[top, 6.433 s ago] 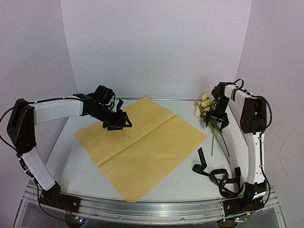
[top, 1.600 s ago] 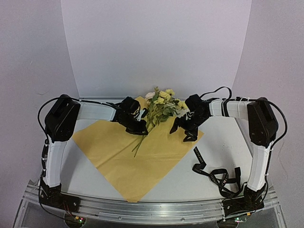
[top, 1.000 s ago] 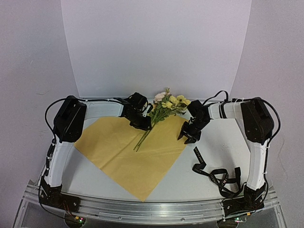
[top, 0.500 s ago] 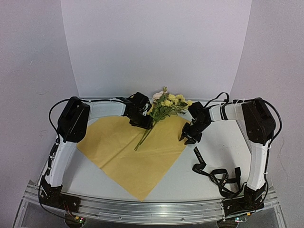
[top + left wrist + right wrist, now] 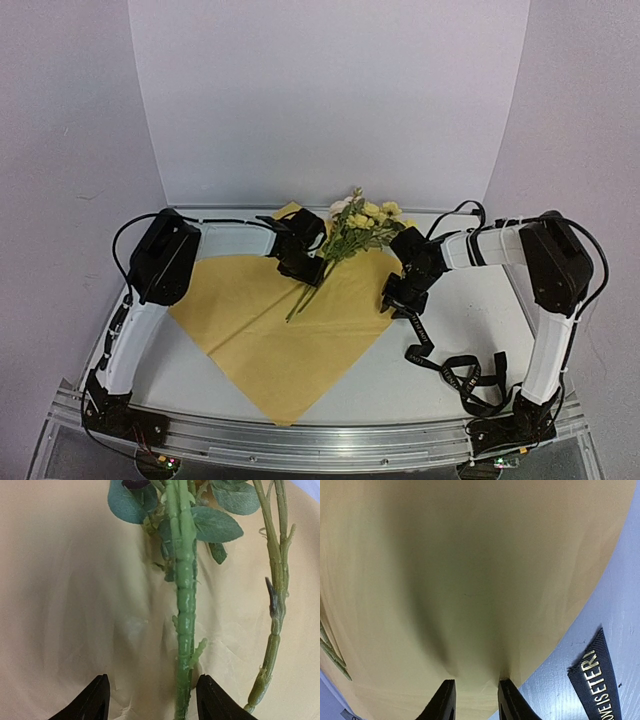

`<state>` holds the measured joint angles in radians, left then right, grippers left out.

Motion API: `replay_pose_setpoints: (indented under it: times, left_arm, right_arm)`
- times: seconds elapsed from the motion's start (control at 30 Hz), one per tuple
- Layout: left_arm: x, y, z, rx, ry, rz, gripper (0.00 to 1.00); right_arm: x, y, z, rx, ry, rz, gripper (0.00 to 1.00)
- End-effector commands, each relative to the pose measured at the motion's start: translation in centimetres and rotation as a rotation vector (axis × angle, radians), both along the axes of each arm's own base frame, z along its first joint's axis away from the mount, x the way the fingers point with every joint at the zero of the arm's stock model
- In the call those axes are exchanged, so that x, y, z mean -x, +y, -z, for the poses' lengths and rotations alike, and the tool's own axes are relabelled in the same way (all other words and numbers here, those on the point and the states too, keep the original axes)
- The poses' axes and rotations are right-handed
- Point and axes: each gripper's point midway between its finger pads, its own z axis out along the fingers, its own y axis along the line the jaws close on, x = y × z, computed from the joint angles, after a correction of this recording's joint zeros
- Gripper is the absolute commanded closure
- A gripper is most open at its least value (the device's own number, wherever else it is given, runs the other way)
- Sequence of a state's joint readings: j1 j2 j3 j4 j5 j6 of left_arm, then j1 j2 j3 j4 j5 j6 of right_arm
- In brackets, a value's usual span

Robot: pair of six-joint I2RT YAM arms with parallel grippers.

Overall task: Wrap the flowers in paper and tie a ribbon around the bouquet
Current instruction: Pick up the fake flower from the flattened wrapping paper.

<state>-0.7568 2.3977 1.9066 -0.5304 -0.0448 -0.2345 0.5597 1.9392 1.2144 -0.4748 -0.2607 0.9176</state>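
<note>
The flowers [image 5: 362,215] lie loose on the far part of the yellow paper [image 5: 270,350], blooms toward the back wall, stems pointing near-left. No wrapped bouquet shows. My left gripper [image 5: 305,268] is open astride the thick green stem [image 5: 184,605], which runs close to its right finger; a thinner stem lies outside. My right gripper [image 5: 398,300] rests on the paper's right corner [image 5: 470,555], jaws narrow but apart, the sheet puckering between the tips. The black ribbon [image 5: 445,370] lies coiled on the table to the near right, one end [image 5: 597,680] beside that corner.
The white table [image 5: 170,375] ends at a metal rail [image 5: 300,440] along the near edge. A curved white backdrop [image 5: 330,100] closes off the back and sides. Both arms reach inward from the sides, their elbows over the table's outer parts.
My left gripper has opened and let go of the stems, leaving the flowers lying on the paper. The right gripper's jaws have narrowed on the paper's right corner.
</note>
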Motion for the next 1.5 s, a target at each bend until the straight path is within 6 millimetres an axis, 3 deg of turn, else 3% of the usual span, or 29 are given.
replay_pose_setpoints:
  times: [0.0,0.17,0.3,0.63,0.9,1.07,1.17,1.37,1.47]
  left_arm:
    - [0.3,0.5,-4.5,0.038,-0.055,-0.020,0.39]
    - [0.3,0.3,-8.8,0.114,-0.116,-0.023,0.30]
    - [0.4,-0.1,-10.2,0.139,-0.130,-0.004,0.24]
    - [1.1,-3.0,-5.5,0.012,-0.097,0.048,0.26]
    - [0.1,-2.8,-2.5,-0.063,-0.093,0.011,0.30]
    - [-0.4,-2.9,-2.0,-0.053,-0.099,-0.005,0.36]
    - [-0.4,-3.1,-1.5,-0.034,-0.084,0.002,0.43]
    - [-0.3,-2.8,-0.6,-0.037,-0.069,0.005,0.65]
    - [-0.3,-2.7,-1.0,-0.028,-0.083,0.009,0.73]
  right_arm:
    - [1.7,-1.1,0.7,0.063,0.047,0.007,0.69]
    - [2.2,-1.3,0.6,0.081,0.042,-0.001,0.69]
    - [2.1,-1.1,0.4,0.081,0.043,-0.003,0.69]
    - [2.9,-2.4,0.0,0.128,0.034,0.009,0.69]
    - [3.4,-2.6,0.2,0.132,0.047,0.001,0.69]
    - [3.5,-2.6,0.2,0.130,0.049,-0.005,0.69]
    - [3.7,-2.7,0.2,0.131,0.054,-0.007,0.69]
    - [3.7,-2.6,0.1,0.129,0.053,-0.016,0.68]
    - [3.2,-2.5,-1.0,0.137,0.028,-0.053,0.67]
